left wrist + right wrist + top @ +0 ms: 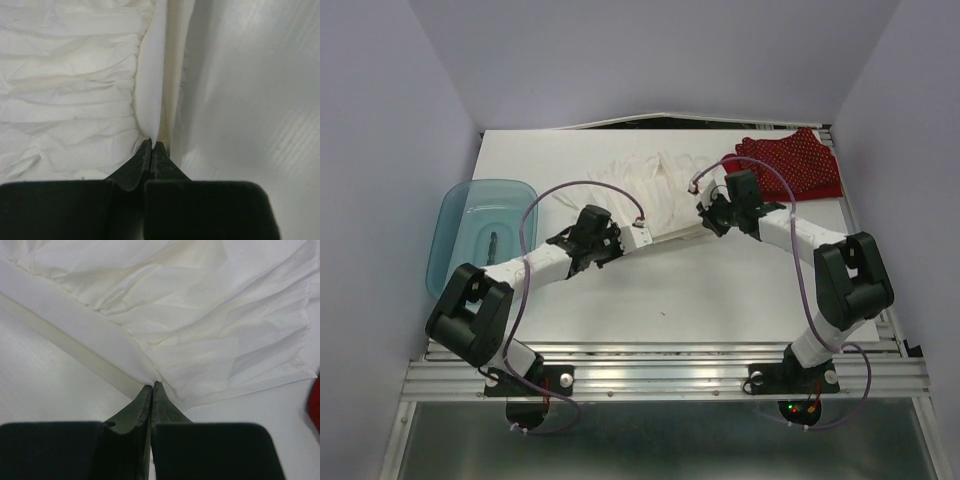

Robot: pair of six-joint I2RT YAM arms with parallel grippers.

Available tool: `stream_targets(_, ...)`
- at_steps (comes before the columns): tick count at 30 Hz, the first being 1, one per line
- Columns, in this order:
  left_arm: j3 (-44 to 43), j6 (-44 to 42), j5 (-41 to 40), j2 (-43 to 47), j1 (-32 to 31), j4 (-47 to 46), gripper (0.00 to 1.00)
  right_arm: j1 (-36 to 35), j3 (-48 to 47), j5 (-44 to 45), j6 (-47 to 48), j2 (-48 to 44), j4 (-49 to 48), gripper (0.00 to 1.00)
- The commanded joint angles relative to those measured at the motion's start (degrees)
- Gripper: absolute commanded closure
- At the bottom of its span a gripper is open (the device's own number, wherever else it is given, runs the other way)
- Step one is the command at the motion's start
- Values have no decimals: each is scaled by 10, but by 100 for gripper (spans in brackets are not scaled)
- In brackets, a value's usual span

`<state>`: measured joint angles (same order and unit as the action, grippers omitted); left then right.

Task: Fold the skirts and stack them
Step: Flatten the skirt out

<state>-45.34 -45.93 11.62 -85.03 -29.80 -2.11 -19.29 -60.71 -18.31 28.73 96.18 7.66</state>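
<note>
White cloth fills part of both of your wrist views. The white skirt (655, 185) lies spread on the table (700, 290), directly ahead of your two pincers. Its smooth waistband runs along the near edge from one pincer to the other.

Your left pincer (152, 145) has its fingers pressed together with no gap showing. A fold of the waistband runs straight out from the tips, so it has the band pinched. From that pincer, the gathered, wrinkled body of the skirt spreads away to the left, and bare table lies to the right.

Your right pincer (151, 386) is closed just as tightly on the same band, at its other end. The waistband stretches off to the pincer's left, and the pleated cloth fans out ahead and to the right as far as the hem.

In the overhead view the two pincers face each other across the near edge of the skirt, with the band drawn fairly straight between them.

The red skirt (790, 165), with small white dots, lies beyond and to the right of your right pincer, just beside the white hem. A strip of table shows between the two in the wrist view.

A translucent teal tub (445, 240) sits well off to the left of your left pincer, apart from both skirts.
</note>
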Motion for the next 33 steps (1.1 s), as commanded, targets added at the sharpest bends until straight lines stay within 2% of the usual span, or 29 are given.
stream_targets(1,55,-21,-34,46,-45,6,100,-30,54,6,47,-37,66,99)
stream_targets(8,98,-8,-44,107,-112,39,98,-80,142,29,76,-119,118,99)
stream_targets(15,98,22,-15,141,-175,120,81,-87,182,59,103,-184,186,99)
stream_targets(16,94,25,-8,146,-175,132,80,-87,182,54,107,-194,218,95)
stream_targets(17,90,27,-4,152,-175,143,77,-87,180,39,110,-215,233,85)
stream_targets(18,80,24,6,159,-175,158,70,-87,176,35,112,-225,249,56)
stream_targets(19,73,23,23,173,-175,191,64,-87,173,31,112,-235,272,46)
stream_targets(20,64,23,31,182,-175,207,60,-87,169,31,112,-245,284,42)
stream_targets(21,54,26,39,189,-175,226,58,-87,162,34,109,-262,293,40)
stream_targets(22,30,26,55,206,-175,261,50,-87,148,42,88,-270,306,36)
stream_targets(24,-14,48,50,221,-173,272,47,-87,127,51,46,-288,308,33)
stream_targets(25,-26,78,46,231,-150,271,47,-87,100,56,30,-289,309,32)
stream_targets(28,-92,101,73,213,-87,270,46,-87,54,55,-33,-263,307,32)
stream_targets(29,-107,112,95,199,-41,268,46,-87,29,52,-49,-253,304,33)
stream_targets(33,-170,139,77,110,4,260,52,-72,-20,33,-113,-178,290,34)
